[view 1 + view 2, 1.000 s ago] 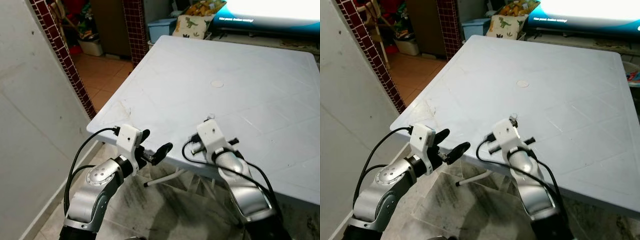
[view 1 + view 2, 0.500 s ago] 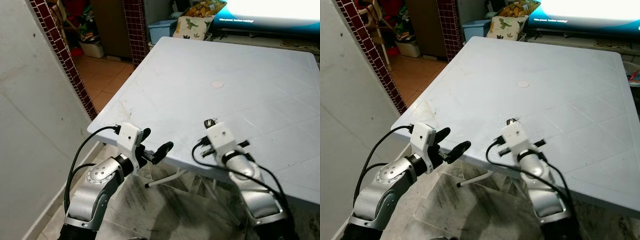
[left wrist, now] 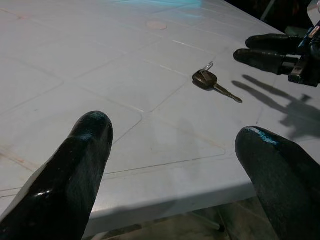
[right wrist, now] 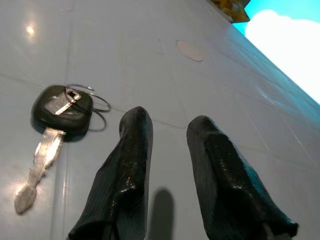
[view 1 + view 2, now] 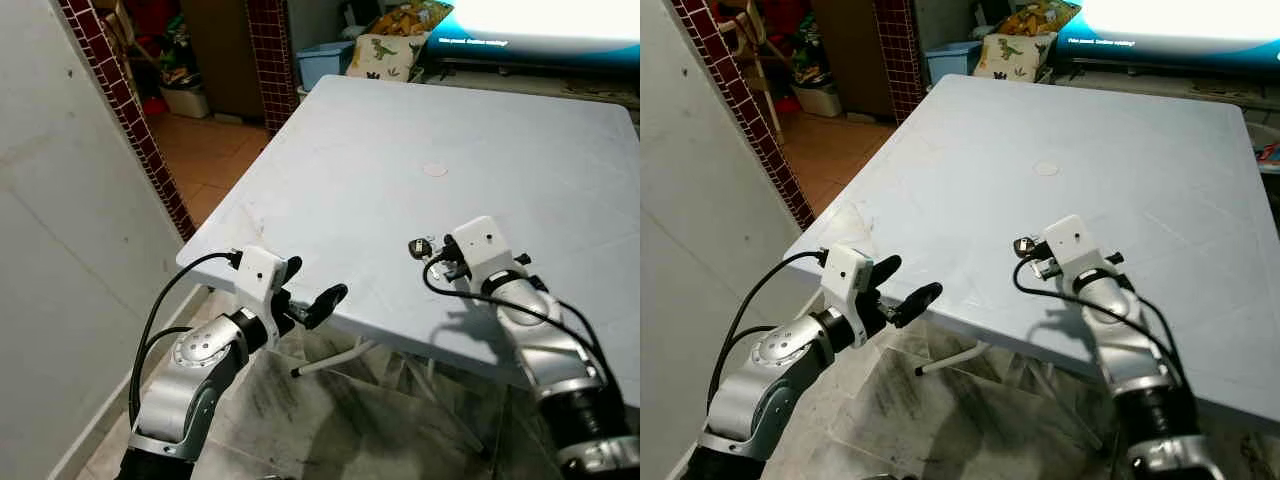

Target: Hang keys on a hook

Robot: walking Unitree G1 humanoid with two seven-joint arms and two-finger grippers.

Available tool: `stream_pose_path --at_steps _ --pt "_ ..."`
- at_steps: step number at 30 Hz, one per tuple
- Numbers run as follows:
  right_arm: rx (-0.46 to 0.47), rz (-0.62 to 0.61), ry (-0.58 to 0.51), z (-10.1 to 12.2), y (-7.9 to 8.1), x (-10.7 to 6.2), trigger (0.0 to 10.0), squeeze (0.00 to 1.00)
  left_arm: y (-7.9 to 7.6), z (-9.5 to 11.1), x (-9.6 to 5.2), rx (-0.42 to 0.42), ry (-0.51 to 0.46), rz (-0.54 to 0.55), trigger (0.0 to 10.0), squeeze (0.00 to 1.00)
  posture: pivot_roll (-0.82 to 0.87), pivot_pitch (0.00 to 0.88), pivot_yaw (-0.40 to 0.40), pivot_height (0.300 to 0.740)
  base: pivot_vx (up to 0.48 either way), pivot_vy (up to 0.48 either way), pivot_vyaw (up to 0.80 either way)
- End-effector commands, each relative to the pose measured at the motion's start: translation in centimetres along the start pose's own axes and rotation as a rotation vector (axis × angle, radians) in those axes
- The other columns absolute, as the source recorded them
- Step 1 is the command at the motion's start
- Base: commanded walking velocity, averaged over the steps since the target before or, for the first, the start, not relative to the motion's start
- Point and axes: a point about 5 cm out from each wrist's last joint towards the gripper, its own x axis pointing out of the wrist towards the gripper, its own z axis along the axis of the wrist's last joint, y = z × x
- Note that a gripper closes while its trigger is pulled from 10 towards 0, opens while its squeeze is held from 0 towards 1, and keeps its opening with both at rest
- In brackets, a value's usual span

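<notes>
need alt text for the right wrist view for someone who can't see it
A black-headed key with a thin wire ring lies flat on a white table, untouched. The right gripper hovers beside it, its two black fingers slightly apart and holding nothing. A small round cap is set in the table farther off.

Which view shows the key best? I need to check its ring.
The right wrist view: the key lies close, its black head, blade and wire ring clear. The left wrist view shows it smaller on the table; both eye views give only a dark speck.
</notes>
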Motion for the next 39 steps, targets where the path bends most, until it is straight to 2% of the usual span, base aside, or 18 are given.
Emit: stream_pose_path --at_steps 1,2,3,4,8,15,22,23,24,25,27,39 --pt "-0.027 0.065 -0.025 0.1 0.4 0.2 10.0 0.25 0.0 0.3 -0.2 0.004 -0.004 -0.005 10.0 0.0 0.01 0.044 0.111 0.74 0.0 0.0 0.0" --pt "-0.038 0.092 -0.032 0.0 0.4 0.2 10.0 0.09 0.0 0.2 -0.2 0.004 -0.004 -0.006 10.0 0.0 0.01 0.044 0.111 0.74 0.0 0.0 0.0" --pt "-0.038 0.092 -0.032 0.0 0.4 0.2 10.0 0.09 0.0 0.2 -0.2 0.004 -0.004 -0.006 10.0 0.0 0.01 0.044 0.111 0.74 0.0 0.0 0.0" --pt "-0.052 0.122 -0.041 -0.1 0.5 0.2 10.0 0.0 0.0 0.2 -0.2 0.003 -0.003 -0.006 10.0 0.0 0.01 0.044 0.111 0.74 0.0 0.0 0.0" --pt "-0.078 0.212 -0.048 -0.6 0.7 0.1 10.0 0.0 0.1 0.3 -0.2 0.004 -0.003 -0.008 10.0 0.0 0.01 0.047 0.114 0.74 0.0 0.0 0.0" --pt "-0.073 0.223 -0.083 -0.5 0.2 0.2 10.0 0.0 0.0 0.3 -0.1 0.004 -0.004 -0.009 10.0 0.0 0.01 0.047 0.114 0.74 0.0 0.0 0.0" --pt "-0.106 0.222 -0.109 -0.2 0.4 0.6 10.0 0.0 -0.1 0.3 -0.1 0.003 -0.005 -0.012 10.0 0.0 0.0 0.048 0.114 0.74 0.0 0.0 0.0" --pt "-0.094 0.224 -0.106 -0.3 0.4 0.8 6.5 0.0 0.0 0.4 -0.1 0.004 -0.005 -0.011 10.0 0.0 0.01 0.049 0.114 0.74 0.0 0.0 0.0" --pt "-0.088 0.227 -0.098 -0.4 0.4 1.0 2.1 0.0 0.0 0.4 -0.1 0.004 -0.005 -0.011 10.0 0.0 0.01 0.049 0.114 0.74 0.0 0.0 0.0" --pt "-0.088 0.227 -0.098 -0.4 0.4 1.0 2.1 0.0 0.0 0.4 -0.1 0.004 -0.005 -0.011 10.0 0.0 0.01 0.049 0.114 0.74 0.0 0.0 0.0" --pt "-0.076 0.224 -0.09 -0.5 0.3 1.1 0.0 0.0 0.0 0.4 -0.1 0.004 -0.005 -0.01 10.0 0.0 0.01 0.049 0.115 0.74 0.0 0.0 0.0" --pt "-0.051 0.232 -0.094 -0.5 0.6 1.5 0.0 0.0 -0.1 0.4 -0.2 0.004 -0.003 -0.012 10.0 0.0 0.01 0.051 0.116 0.74 0.0 0.0 0.0"
